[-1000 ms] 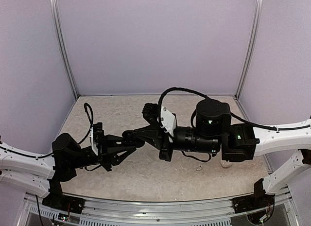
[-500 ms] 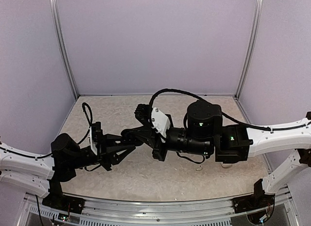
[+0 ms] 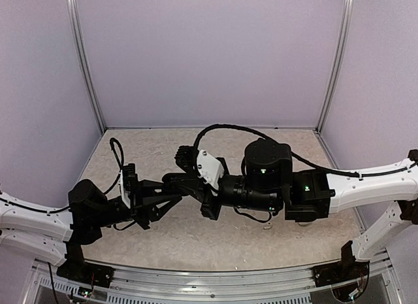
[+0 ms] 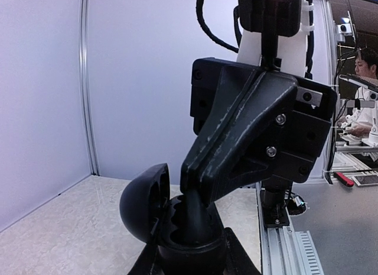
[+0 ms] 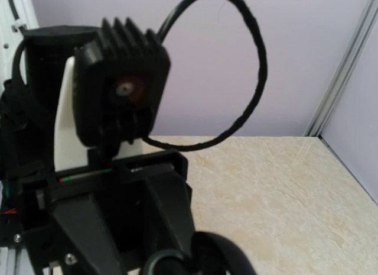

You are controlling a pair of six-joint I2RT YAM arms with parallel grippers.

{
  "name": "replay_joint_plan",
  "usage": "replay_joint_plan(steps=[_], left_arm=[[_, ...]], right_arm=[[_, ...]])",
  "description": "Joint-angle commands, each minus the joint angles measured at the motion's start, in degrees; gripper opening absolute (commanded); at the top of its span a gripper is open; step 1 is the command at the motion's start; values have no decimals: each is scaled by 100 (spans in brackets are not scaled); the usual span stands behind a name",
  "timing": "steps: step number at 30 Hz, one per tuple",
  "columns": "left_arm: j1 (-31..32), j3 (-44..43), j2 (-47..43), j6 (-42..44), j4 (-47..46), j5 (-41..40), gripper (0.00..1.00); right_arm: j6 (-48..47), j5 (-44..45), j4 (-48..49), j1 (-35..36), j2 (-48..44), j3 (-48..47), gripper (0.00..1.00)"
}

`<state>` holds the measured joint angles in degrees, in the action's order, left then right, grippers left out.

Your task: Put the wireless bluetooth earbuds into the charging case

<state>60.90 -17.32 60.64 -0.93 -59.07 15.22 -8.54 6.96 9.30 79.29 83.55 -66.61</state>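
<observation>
A black charging case (image 4: 177, 246) stands open in the left wrist view, its lid (image 4: 143, 204) tipped to the left. My left gripper (image 4: 190, 264) is shut on the case's base from below. My right gripper (image 4: 190, 191) comes down from above with its fingers shut on a black earbud (image 4: 198, 220), a smooth dark rounded piece that reaches into the case's hollow. From above, the left gripper (image 3: 171, 189) and the right gripper (image 3: 186, 184) meet over the middle of the table. A small white earbud (image 3: 266, 227) lies on the table below the right arm.
The right wrist view shows the left gripper's body (image 5: 112, 222), its camera housing (image 5: 121, 89), a looped black cable (image 5: 248, 103) and the case's rim (image 5: 204, 257) at the bottom edge. Purple walls enclose the marbled table (image 3: 150, 147).
My right arm has slid to the left, bringing its fingers over the case in the left gripper. The left arm has stayed put.
</observation>
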Motion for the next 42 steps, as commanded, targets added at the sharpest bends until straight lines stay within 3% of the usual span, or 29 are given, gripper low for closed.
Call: replay_joint_plan(steps=[1, 10, 16, 23, 29, 42], left_arm=[[44, 10, -62, 75, -202, -47, 0], [39, 36, -93, 75, -193, -12, 0], [39, 60, -90, 75, -184, -7, 0], [36, 75, -88, 75, -179, 7, 0], [49, 89, -96, 75, -184, 22, 0], [84, 2, -41, 214, -127, 67, 0]], right_arm=[[-102, -54, -259, 105, 152, -194, 0], [-130, -198, -531, 105, 125, -230, 0], [-172, -225, -537, 106, -58, -228, 17], [-261, -385, -522, 105, -214, -292, 19], [-305, -402, -406, 105, -347, -204, 12], [-326, -277, -535, 104, -98, -399, 7]])
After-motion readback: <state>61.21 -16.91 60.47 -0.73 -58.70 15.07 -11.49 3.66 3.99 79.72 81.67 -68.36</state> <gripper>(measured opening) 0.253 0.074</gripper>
